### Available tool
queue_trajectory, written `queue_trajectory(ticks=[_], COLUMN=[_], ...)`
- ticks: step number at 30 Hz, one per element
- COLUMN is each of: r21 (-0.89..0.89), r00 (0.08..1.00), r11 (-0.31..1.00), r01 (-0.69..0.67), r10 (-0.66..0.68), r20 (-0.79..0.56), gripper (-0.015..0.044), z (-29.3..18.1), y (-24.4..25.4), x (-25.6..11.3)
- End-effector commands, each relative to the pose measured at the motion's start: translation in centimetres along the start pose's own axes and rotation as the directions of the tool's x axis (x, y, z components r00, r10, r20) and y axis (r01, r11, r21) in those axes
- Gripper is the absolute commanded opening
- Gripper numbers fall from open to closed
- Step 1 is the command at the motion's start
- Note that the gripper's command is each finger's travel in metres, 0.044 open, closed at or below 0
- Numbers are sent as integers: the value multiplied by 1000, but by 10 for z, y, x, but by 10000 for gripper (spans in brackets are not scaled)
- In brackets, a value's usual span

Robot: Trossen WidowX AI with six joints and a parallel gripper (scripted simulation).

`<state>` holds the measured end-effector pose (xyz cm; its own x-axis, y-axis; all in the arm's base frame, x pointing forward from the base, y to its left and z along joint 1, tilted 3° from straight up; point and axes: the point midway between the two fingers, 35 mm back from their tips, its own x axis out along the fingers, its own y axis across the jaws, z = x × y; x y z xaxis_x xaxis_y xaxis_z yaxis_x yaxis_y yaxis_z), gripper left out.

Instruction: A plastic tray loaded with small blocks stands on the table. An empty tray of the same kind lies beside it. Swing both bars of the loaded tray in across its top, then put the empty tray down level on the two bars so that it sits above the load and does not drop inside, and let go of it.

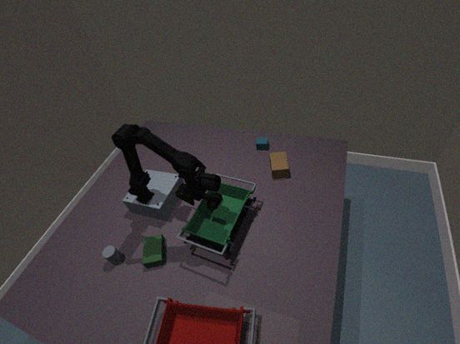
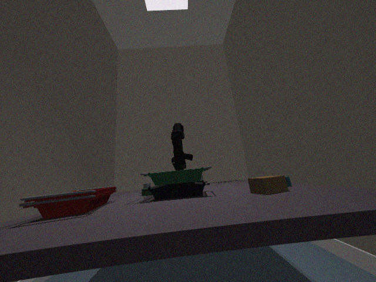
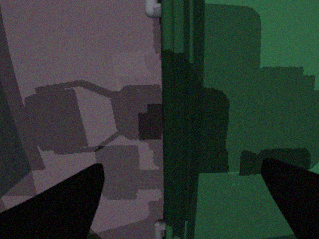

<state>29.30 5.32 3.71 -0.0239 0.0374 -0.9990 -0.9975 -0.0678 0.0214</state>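
The green tray (image 1: 235,191) (image 2: 175,177) (image 3: 181,115) sits above the black tray (image 2: 179,191) and looks about level with its rim. The green tray is empty, and its own grey wire bars stick out past its ends, one bar (image 1: 200,244) at the near end. The black tray's load and the places where its bars bear the green tray are hidden. My gripper (image 1: 199,202) (image 3: 184,169) is open and empty, its fingers apart on either side of the green tray's long wall on the robot base side, one over the inside and one outside.
A red tray (image 1: 201,336) (image 2: 73,207) with grey bars stands at the front left. A green block (image 1: 153,250) and a grey cylinder (image 1: 111,254) lie near the base box (image 1: 160,187). An orange block (image 1: 278,163) (image 2: 267,185) and a teal block (image 1: 262,143) stand at the back.
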Motion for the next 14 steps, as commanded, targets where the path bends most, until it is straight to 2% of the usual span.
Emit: queue_trajectory(ticks=[1,8,14], r21=[-3,-2,2], r00=[1000,1000,1000], r11=[1000,1000,1000], r01=[13,12,15], r10=[-13,-12,-15], r20=[3,4,2], gripper=[440,440,440], z=[0,0,-1], y=[-4,1,2], x=[-31,-80,-78])
